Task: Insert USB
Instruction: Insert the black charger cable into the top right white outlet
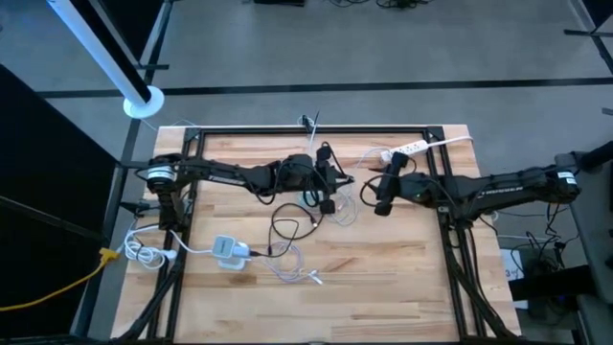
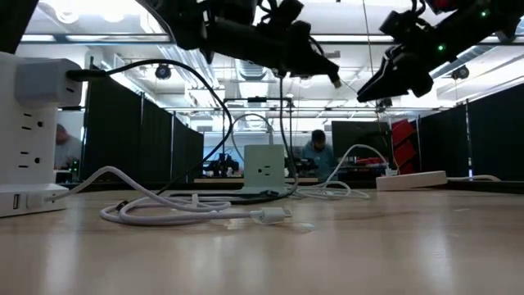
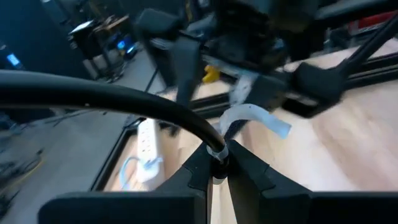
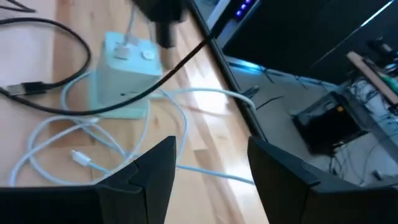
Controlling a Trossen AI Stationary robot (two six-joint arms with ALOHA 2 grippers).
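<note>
My left gripper (image 1: pixel 329 182) hovers over the table's middle, shut on a black cable (image 3: pixel 124 99) whose slack loops (image 1: pixel 285 225) lie on the wood. In the low view the left gripper (image 2: pixel 321 64) is high above the table, and a short pale tip (image 2: pixel 334 79) pokes out of it. My right gripper (image 1: pixel 383 203) hangs open close to the right of it, also raised (image 2: pixel 391 80), touching nothing. A pale power cube (image 4: pixel 124 74) with a white cable plugged into its top sits on the table beyond the right gripper (image 4: pixel 208 171). It also shows in the high view (image 1: pixel 228 251). My left gripper pinches the black cable near its end (image 3: pixel 214 148) between its two fingertips (image 3: pixel 245 168). The end is lifted clear of the table. The rest of the cable arches away from the fingers and hangs down to the tabletop.
A white power strip (image 1: pixel 407 149) lies near the far right edge. White cables coil by the cube (image 1: pixel 297 268) and off the left edge (image 1: pixel 144 251). A second outlet block (image 2: pixel 24 139) stands close to the low camera. A loose black plug (image 4: pixel 18 90) rests on the wood. People sit in the room behind (image 2: pixel 315 152).
</note>
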